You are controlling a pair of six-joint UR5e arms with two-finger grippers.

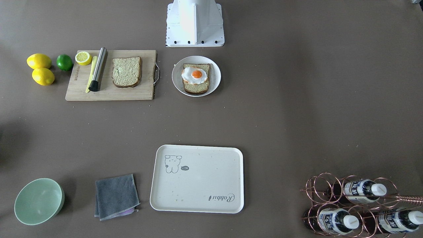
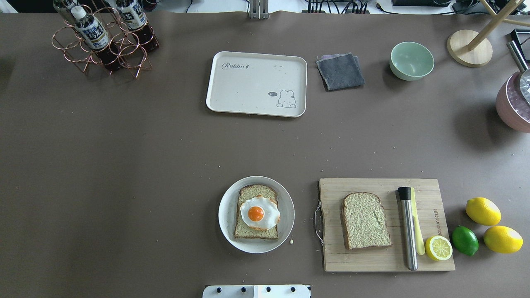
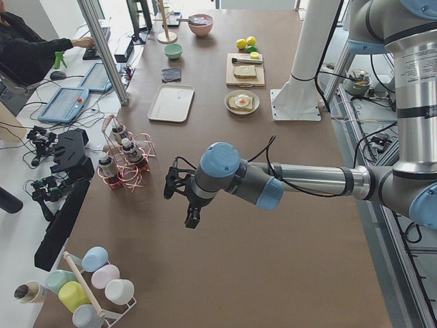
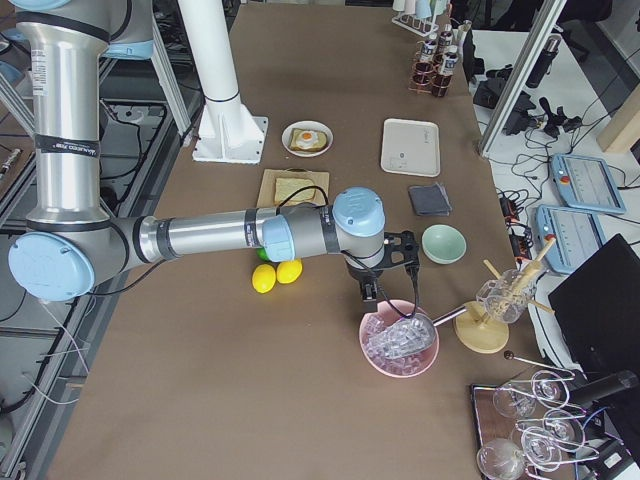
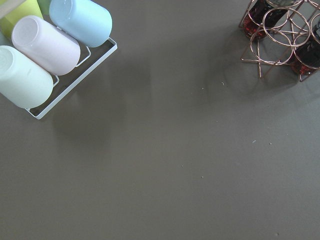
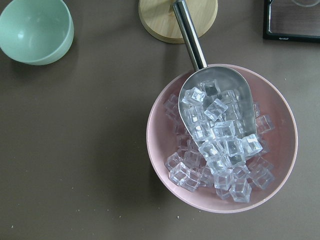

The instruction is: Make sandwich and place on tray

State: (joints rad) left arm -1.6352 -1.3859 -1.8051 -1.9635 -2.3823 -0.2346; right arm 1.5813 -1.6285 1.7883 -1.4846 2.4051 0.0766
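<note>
A slice of brown bread with a fried egg on top lies on a round white plate near the robot base. A second bare slice lies on the wooden cutting board. The cream tray lies empty at the far side of the table. My left gripper hangs over bare table near the bottle rack, far from the bread. My right gripper hangs over a pink bowl of ice. Both show only in the side views, and both are open.
On the board lie a metal muddler, a yellow knife and a lemon half. Two lemons and a lime lie beside it. A grey cloth, a green bowl, a copper bottle rack and the pink ice bowl stand around.
</note>
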